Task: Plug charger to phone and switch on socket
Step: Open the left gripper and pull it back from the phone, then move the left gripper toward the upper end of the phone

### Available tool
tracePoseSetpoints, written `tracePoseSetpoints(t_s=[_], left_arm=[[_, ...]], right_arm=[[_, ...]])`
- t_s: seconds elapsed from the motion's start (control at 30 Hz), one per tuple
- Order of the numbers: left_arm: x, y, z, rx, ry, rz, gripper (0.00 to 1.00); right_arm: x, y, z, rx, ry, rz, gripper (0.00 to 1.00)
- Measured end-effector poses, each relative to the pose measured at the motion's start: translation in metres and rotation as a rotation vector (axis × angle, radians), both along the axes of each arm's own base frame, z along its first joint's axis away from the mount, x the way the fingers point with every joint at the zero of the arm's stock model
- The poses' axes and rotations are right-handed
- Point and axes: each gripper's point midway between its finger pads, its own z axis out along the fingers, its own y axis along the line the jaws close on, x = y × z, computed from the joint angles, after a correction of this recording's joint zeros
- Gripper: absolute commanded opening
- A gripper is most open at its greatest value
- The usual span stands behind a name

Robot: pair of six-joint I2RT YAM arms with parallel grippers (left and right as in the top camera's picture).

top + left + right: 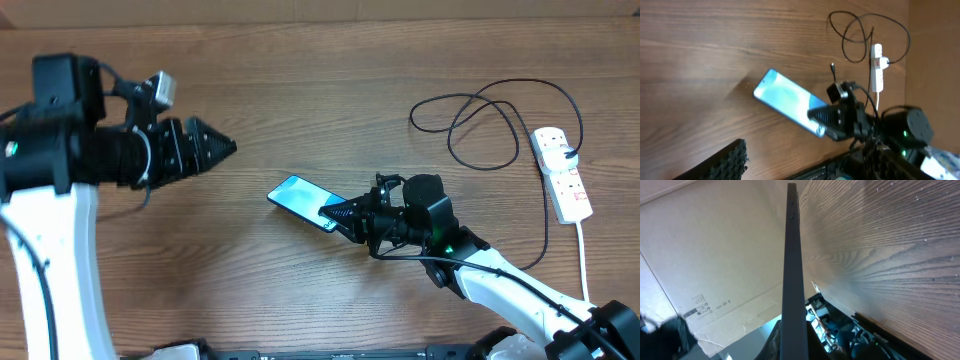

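The phone (298, 198), its light-blue screen lit, is held at an angle mid-table; it also shows in the left wrist view (782, 96). My right gripper (345, 213) is shut on the phone's right end. In the right wrist view the phone (792, 265) shows edge-on between the fingers. The black charger cable (487, 118) lies in loose loops at the far right, with its plug (570, 155) in the white socket strip (563, 180). My left gripper (222, 148) hovers open and empty to the left of the phone; both of its fingers (732, 157) show in its wrist view.
The strip's thick white cord (584, 265) runs toward the front edge at the right. The right arm (520, 285) crosses the front right of the wooden table. A cardboard wall (320, 12) borders the far edge.
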Motion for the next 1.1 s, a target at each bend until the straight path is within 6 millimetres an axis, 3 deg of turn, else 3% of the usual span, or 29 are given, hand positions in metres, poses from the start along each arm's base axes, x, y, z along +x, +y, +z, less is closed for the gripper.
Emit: tracePoseSetpoints(t_s=[0.13,0.23,0.43,0.7,1.1], left_arm=[[-0.028,-0.002,0.011,0.016,-0.012,0.005,0.72],[-0.048,-0.003,0.015,0.026,-0.003,0.005,0.89],[-0.076,-0.005,0.008,0.017,0.019,0.044,0.94],[-0.095,-0.008,-0.056,-0.091,0.168,0.253,0.95],[-0.084,-0.045,-0.139,-0.516,0.44,0.407,0.84]], right_arm=[[0.0,0.0,0.0,0.001,0.0,0.001,0.04],[0.0,0.0,0.0,0.001,0.001,0.002,0.04],[0.0,0.0,0.001,0.002,-0.003,0.002,0.04],[0.0,0.001,0.003,-0.004,-0.057,0.018,0.04],[0.001,0.001,0.004,-0.011,-0.099,0.03,0.04]])
